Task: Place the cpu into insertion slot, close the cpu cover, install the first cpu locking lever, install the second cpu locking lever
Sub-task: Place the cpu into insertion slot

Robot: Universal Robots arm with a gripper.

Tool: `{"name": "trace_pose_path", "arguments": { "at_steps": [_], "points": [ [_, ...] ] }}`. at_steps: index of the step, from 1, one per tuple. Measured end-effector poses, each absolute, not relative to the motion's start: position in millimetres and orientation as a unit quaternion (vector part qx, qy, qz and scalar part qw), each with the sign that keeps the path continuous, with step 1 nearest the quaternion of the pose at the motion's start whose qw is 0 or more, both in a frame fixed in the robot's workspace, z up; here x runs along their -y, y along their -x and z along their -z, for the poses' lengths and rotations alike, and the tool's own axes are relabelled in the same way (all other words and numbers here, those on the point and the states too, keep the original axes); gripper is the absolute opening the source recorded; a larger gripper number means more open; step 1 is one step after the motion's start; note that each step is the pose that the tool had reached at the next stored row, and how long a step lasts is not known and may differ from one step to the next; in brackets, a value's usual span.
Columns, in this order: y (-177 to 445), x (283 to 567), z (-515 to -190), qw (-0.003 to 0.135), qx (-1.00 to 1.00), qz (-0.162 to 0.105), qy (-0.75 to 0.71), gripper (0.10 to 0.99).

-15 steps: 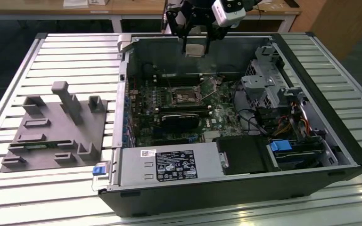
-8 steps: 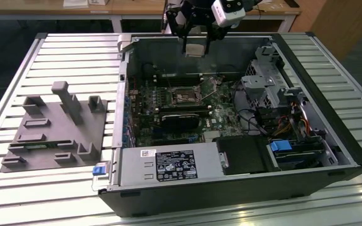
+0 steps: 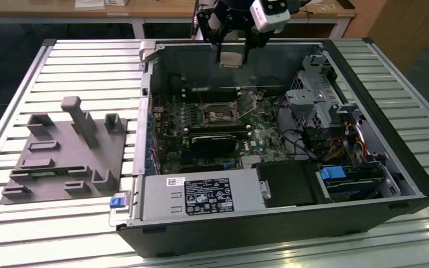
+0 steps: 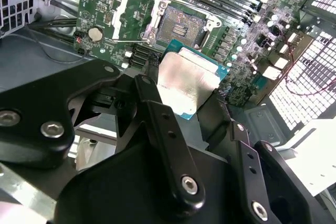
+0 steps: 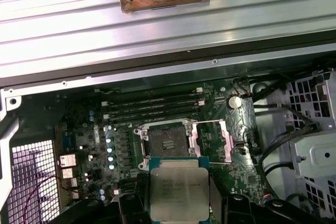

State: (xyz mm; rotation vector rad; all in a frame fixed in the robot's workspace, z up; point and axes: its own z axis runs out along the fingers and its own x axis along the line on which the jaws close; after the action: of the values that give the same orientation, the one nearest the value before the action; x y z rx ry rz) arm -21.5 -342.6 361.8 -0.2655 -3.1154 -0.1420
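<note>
arm — reaching down from above | gripper — pointing down, clamped on the cpu

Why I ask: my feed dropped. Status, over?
Gripper shut on cpu, above the motherboard. Insertion slot empty, cpu cover flipped open. Nothing between cpu and slot.

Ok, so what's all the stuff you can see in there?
computer case: one, black, open, on the slatted table
motherboard: one, green, inside the case
insertion slot: one, dark with silvery rim, on the motherboard
cpu cover: one, silvery, flipped open beside the slot
fan shroud: one, black, on the motherboard
holder tray: one, grey, on the table, exterior view's left of the case
cpu: one, silvery-grey, held above the motherboard
hand: one, black, shut on the cpu
</note>
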Motion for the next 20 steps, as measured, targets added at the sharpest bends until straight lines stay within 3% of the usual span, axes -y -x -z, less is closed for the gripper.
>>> {"name": "trace_pose_path", "arguments": {
  "at_steps": [20],
  "points": [
    [21.5,342.6,-361.8,0.005,0.994,0.045,0.102,0.541]
  ]
}}
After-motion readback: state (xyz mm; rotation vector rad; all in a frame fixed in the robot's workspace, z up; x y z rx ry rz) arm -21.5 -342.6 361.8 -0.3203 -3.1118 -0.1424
